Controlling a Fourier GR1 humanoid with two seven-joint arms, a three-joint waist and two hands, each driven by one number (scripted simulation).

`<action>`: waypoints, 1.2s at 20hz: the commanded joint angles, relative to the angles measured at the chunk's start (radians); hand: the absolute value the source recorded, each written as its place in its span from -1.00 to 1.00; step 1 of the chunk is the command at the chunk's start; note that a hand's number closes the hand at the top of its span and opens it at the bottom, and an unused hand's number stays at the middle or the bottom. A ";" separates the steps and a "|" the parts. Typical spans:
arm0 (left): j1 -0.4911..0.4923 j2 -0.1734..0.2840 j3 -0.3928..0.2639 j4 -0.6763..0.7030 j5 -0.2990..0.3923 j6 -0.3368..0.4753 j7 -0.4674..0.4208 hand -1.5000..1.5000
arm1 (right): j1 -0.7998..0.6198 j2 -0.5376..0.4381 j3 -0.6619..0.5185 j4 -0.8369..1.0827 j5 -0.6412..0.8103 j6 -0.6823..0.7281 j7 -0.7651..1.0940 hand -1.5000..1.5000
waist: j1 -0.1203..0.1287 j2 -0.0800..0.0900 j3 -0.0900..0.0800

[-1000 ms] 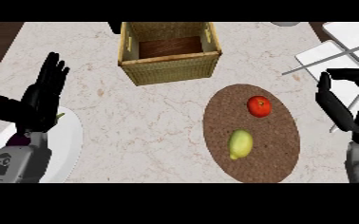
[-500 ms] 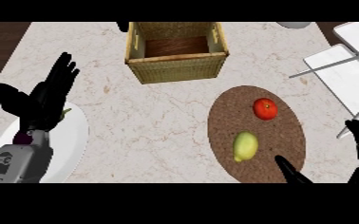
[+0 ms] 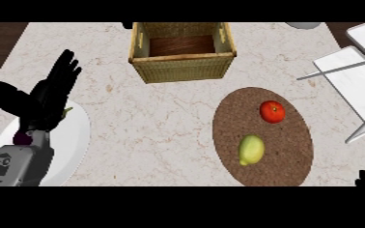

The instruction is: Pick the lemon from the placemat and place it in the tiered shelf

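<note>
A yellow-green lemon (image 3: 251, 149) lies on the round brown placemat (image 3: 285, 164) at the right of the counter, just below a red tomato (image 3: 272, 111). The wicker basket (image 3: 182, 50) stands at the back centre, its wooden inside showing from above. My left hand (image 3: 51, 94) rests open at the left edge, fingers up, far from the lemon. Of my right hand only a black tip (image 3: 360, 178) shows at the lower right corner, beside the placemat's edge.
A white plate (image 3: 68, 142) lies at the lower left under my left forearm, with something green and purple partly hidden on it. A white rack with grey bars (image 3: 342, 77) sits at the right edge. A pale dish (image 3: 305, 25) peeks in at the top.
The view has shifted, so everything sits further right. My right hand has dropped from the right side almost out of the picture. The lemon and tomato have not moved on the placemat.
</note>
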 commanded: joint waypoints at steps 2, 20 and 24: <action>0.016 0.011 -0.004 -0.012 -0.003 -0.016 -0.004 0.00 | 0.167 0.002 -0.101 -0.030 0.316 -0.041 0.172 -1.00 | 0.010 0.014 -0.006; -0.055 -0.013 -0.011 0.009 -0.003 -0.027 0.019 0.00 | -0.090 0.238 0.318 0.011 1.200 0.408 1.021 -1.00 | 0.054 0.009 0.006; -0.039 -0.013 -0.003 0.025 0.004 -0.042 0.023 0.00 | -0.299 0.238 0.427 0.122 1.268 0.572 1.255 -1.00 | 0.053 0.005 0.008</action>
